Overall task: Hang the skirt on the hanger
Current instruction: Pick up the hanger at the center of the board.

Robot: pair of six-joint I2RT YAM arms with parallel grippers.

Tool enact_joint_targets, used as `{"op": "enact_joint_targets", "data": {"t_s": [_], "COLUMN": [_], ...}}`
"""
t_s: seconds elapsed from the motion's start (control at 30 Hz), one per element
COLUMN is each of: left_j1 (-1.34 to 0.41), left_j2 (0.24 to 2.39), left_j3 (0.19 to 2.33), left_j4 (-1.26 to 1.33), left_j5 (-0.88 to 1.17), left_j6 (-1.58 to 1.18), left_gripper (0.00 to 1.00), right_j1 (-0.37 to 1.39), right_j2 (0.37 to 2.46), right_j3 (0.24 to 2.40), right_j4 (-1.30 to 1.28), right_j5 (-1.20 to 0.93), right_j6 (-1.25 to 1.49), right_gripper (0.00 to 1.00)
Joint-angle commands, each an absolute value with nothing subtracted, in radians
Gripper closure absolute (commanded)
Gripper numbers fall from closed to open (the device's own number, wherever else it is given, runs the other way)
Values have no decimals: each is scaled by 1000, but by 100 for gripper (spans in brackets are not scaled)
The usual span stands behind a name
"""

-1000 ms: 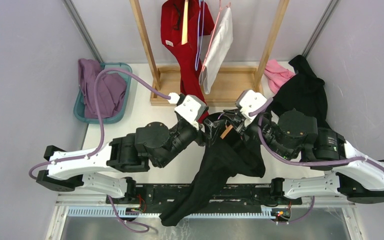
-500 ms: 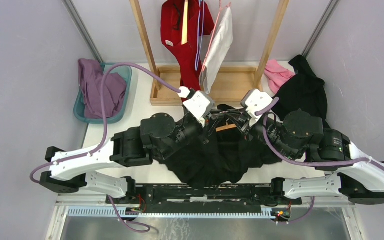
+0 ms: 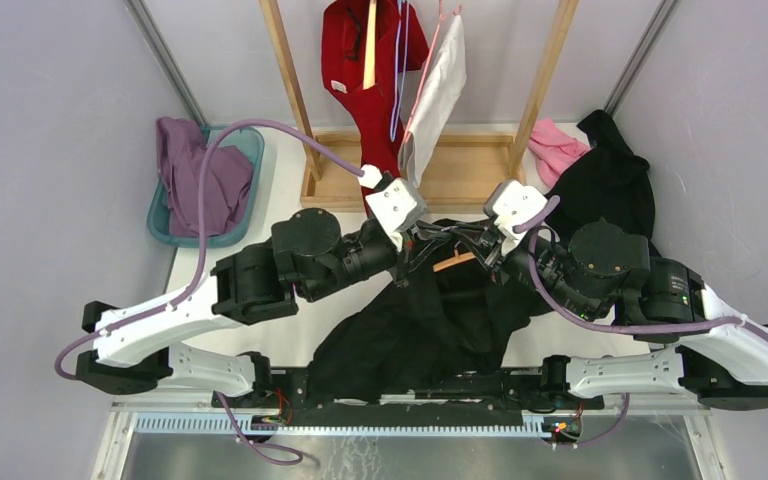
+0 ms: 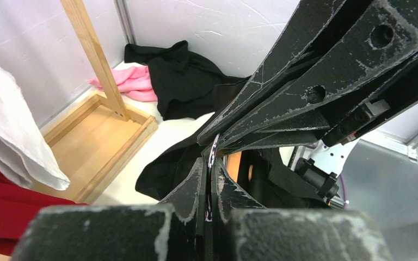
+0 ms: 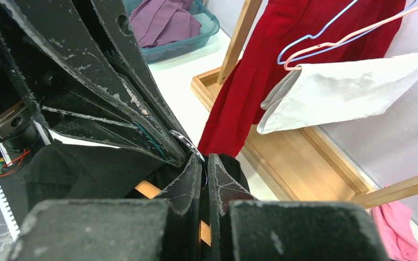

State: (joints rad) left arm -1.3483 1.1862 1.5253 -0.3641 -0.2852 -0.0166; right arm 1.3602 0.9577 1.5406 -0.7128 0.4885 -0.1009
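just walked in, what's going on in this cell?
Both arms are working a black skirt onto a wooden hanger held up mid-table. The left gripper and right gripper are shut close together above the middle of the hanger, both pinching its metal hook. The skirt drapes down toward the near edge; whether it is clipped on can't be seen.
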Motion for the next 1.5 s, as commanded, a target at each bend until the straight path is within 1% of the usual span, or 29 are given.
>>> {"op": "enact_joint_targets", "data": {"t_s": [0.0, 0.1, 0.2, 0.47, 0.7, 1.0, 1.13, 1.47], "left_j1": [-1297, -1273, -1249, -1219, -1215, -1216, -1215, -1215], "left_j2": [1149, 1144, 1156, 1157, 1165, 1209, 1222, 1225], "left_j3": [1576, 1594, 1635, 1720, 1834, 1975, 2005, 2001], "left_j4": [-314, -337, -386, -481, -564, -681, -699, -700], "left_j5": [-237, -189, -143, -48, 62, 287, 345, 365], "left_j6": [42, 52, 64, 108, 117, 89, 82, 80], "left_gripper": [97, 97, 97, 97, 97, 97, 97, 97], "right_j1": [1373, 1374, 1373, 1374, 1373, 1371, 1371, 1340], "right_j2": [951, 950, 951, 944, 1020, 1086, 1134, 1249], "right_j3": [1589, 1594, 1614, 1688, 1804, 2002, 2077, 2044], "right_j4": [-663, -667, -685, -771, -924, -1090, -1159, -1190], "right_j5": [428, 430, 426, 419, 318, 177, 130, -19], "right_j6": [-89, -96, -113, -144, -189, -279, -285, -238], "right_gripper": [95, 88, 73, 60, 57, 55, 51, 48]}}
